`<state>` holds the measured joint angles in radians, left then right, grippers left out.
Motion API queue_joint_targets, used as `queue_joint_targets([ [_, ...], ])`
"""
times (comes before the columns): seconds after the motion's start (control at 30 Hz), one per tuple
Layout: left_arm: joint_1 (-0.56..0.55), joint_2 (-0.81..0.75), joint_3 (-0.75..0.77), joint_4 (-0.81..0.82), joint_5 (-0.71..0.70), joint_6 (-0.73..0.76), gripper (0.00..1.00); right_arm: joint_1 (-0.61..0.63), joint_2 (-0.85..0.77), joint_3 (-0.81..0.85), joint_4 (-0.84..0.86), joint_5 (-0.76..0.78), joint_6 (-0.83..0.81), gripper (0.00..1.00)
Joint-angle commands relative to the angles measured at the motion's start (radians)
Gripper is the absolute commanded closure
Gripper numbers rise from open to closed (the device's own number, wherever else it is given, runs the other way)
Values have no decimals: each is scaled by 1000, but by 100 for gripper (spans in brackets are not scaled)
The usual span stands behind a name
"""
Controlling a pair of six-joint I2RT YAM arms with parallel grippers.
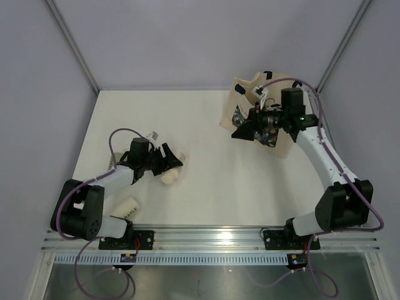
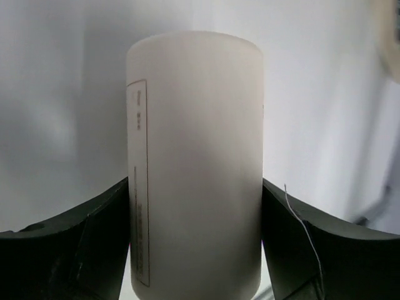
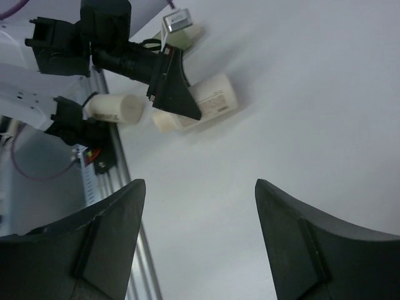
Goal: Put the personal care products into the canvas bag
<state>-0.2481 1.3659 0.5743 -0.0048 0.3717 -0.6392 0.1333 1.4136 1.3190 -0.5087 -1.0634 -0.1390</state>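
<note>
My left gripper [image 1: 169,156] is shut on a cream-white tube [image 1: 177,154] at the table's left middle. In the left wrist view the tube [image 2: 195,156] fills the gap between both fingers [image 2: 94,244]. A second cream tube [image 1: 169,177] lies near the left arm's base. A small white-capped bottle [image 1: 152,134] lies behind the left gripper. The canvas bag [image 1: 245,87] stands at the back right. My right gripper [image 1: 240,132] is open and empty, just in front of the bag's printed face.
The right wrist view looks across the table at the left arm, the held tube [image 3: 214,100], the second tube [image 3: 166,122] and the capped bottle [image 3: 181,28]. A metal rail [image 1: 206,240] runs along the near edge. Grey walls enclose the table.
</note>
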Motion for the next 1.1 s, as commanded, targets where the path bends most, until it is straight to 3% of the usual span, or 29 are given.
queue_joint_targets([
  [0.0,-32,-19,-10,536,324,-144,100,89,41,-102,114,20,337,22],
  [0.03,-43,-4,-8,581,367,-174,100,110,42,-130,224,38,382,21],
  [0.23,-129,145,-8,995,421,-437,100,258,65,-242,361,322,561,14],
  [0.3,-152,186,-4,1134,420,-534,100,272,68,-251,360,307,494,11],
  [0.33,-158,226,1,1176,418,-565,100,275,59,-242,346,283,425,5],
  [0.37,-169,245,4,1260,415,-624,100,275,51,-238,329,225,276,1],
  [0.43,-177,292,9,1344,411,-680,100,272,27,-247,328,249,275,1],
  [0.47,-183,305,13,1412,400,-723,100,270,30,-241,329,284,356,1],
  [0.63,-195,331,32,1474,365,-764,100,270,18,-256,348,371,539,1],
  [0.8,-204,282,48,1439,309,-735,100,270,48,-192,239,578,716,1],
  [1.07,-266,282,127,1362,302,-702,100,273,134,-136,344,473,947,1],
])
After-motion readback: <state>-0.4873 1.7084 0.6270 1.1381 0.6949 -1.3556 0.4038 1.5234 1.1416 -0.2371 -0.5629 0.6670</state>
